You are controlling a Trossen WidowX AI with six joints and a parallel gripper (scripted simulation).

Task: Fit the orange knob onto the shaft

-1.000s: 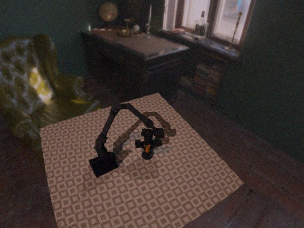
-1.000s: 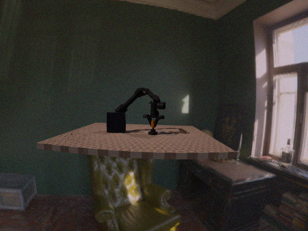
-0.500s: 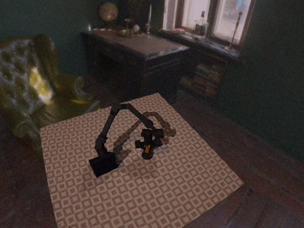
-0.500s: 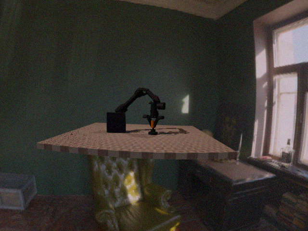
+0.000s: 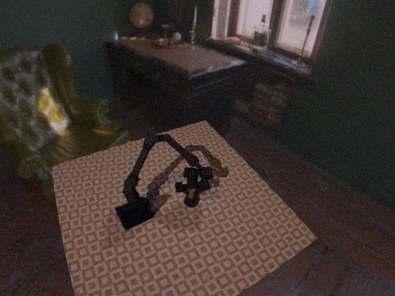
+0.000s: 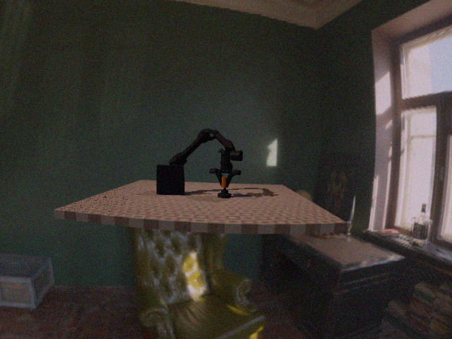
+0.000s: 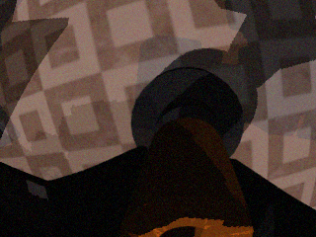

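Observation:
The orange knob (image 5: pixel 191 193) (image 6: pixel 224 181) (image 7: pixel 190 178) is upright between the fingers of my gripper (image 5: pixel 192 190) (image 6: pixel 224 182), which is shut on it. The round dark pedestal (image 5: pixel 191 202) (image 6: pixel 224 195) (image 7: pixel 145 116) stands on the table directly below the knob. In the exterior view a short dark stretch shows between the knob's lower end and the pedestal's base, so the knob is not down on the base. The shaft's top and its flat side are hidden by the knob; whether the shaft's tip is inside the hole I cannot tell.
The arm's black base block (image 5: pixel 135 213) (image 6: pixel 169 179) stands on the checked table top (image 5: pixel 191 254) (image 6: pixel 204 215), to the left of the pedestal in the top and exterior views. The arm's shadow falls across the table beside and behind the pedestal.

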